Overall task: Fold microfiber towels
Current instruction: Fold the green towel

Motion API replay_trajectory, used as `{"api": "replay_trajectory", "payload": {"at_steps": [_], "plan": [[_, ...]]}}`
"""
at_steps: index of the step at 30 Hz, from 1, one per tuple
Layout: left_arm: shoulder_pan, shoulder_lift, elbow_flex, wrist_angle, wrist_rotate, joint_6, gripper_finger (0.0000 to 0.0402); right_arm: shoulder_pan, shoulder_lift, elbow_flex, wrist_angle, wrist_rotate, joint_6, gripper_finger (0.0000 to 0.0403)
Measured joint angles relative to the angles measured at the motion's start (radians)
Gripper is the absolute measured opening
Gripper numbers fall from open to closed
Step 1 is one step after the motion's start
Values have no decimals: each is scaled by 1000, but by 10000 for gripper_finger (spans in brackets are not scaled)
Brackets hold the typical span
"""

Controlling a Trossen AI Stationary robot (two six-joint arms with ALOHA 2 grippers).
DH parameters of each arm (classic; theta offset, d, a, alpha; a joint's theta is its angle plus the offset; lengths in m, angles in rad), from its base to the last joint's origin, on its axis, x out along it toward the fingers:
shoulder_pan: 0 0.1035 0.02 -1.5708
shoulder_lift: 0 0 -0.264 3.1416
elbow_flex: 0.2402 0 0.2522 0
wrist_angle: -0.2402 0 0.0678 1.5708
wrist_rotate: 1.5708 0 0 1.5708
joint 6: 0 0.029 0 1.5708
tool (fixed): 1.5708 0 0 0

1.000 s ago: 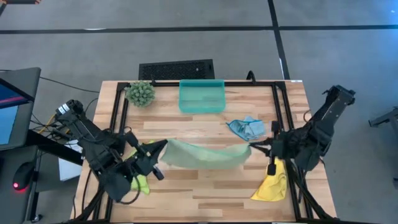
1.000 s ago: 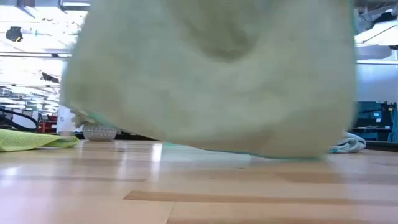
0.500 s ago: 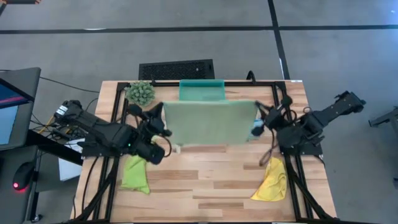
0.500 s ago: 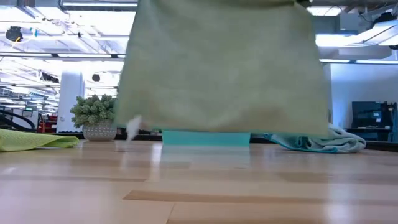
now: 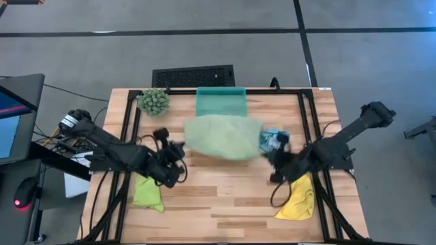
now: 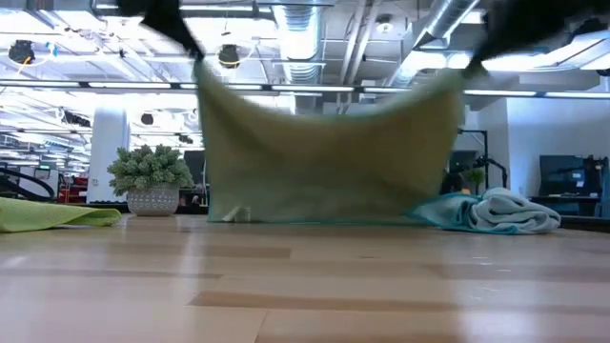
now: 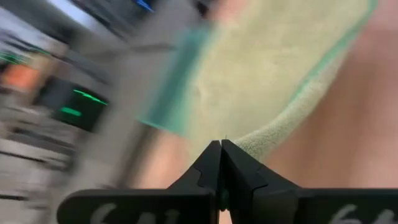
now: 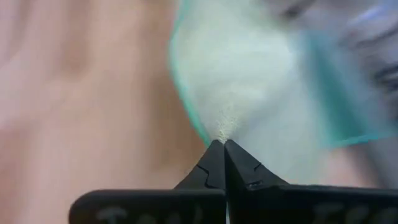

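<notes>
Overhead, sage towel [image 5: 223,136] hangs pinched between left gripper [image 5: 178,151] and right gripper [image 5: 271,160]

Sage towel [image 6: 329,157] hangs blurred, apparently from two top corners; blue towel [image 6: 496,211] behind.

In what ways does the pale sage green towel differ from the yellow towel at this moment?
The pale sage green towel is spread wide in the table's middle, held at two corners by the left gripper and right gripper; the yellow towel lies crumpled near the right front edge, untouched. The sage towel hangs with its lower edge at the table; the yellow one rests fully on it. Both are soft cloths.
</notes>
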Motion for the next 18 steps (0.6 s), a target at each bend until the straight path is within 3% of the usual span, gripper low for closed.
{"api": "replay_trajectory", "payload": {"at_steps": [4, 9, 18], "plan": [[-54, 1, -138, 217, 159, -56, 0, 26, 146, -52, 73, -313, 71, 17], [-155, 1, -196, 418, 211, -115, 0, 55, 293, -51, 223, -566, 80, 22], [-312, 12, -180, 467, 198, -334, 0, 56, 326, -43, 285, -642, 80, 16]]}}
